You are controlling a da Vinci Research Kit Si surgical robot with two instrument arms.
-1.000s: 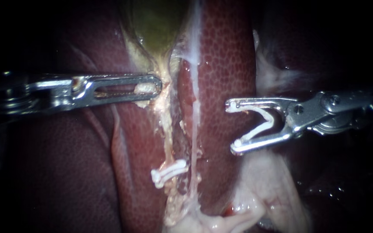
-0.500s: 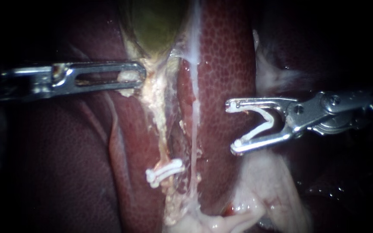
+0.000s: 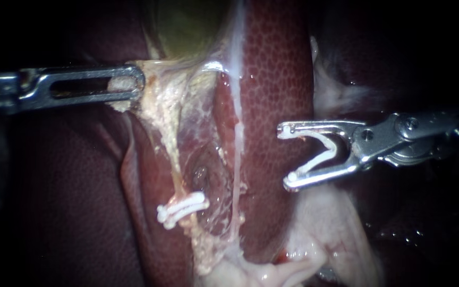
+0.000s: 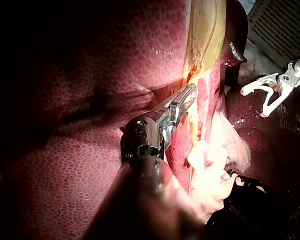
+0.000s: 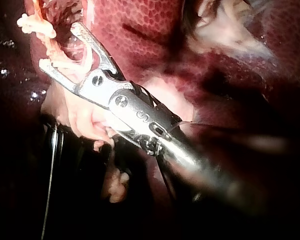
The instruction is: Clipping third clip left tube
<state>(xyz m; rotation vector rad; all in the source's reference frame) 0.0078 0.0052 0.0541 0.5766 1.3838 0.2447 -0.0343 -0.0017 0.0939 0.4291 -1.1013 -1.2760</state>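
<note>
left instrument [image 3: 134, 83] clamped tight on pale tissue [image 3: 158, 90] just under the gallbladder [image 3: 187, 26], tenting it toward the view's left. the left tube [image 3: 172, 154] runs taut from there down to a white tube clip [image 3: 183, 208] squeezed across it. right instrument [image 3: 288, 157] hovers over the liver [image 3: 277, 79], jaws wide but cradling a v-shaped loaded clip [image 3: 322, 151] btwn them, both touching it, well apart from the tube.
</note>
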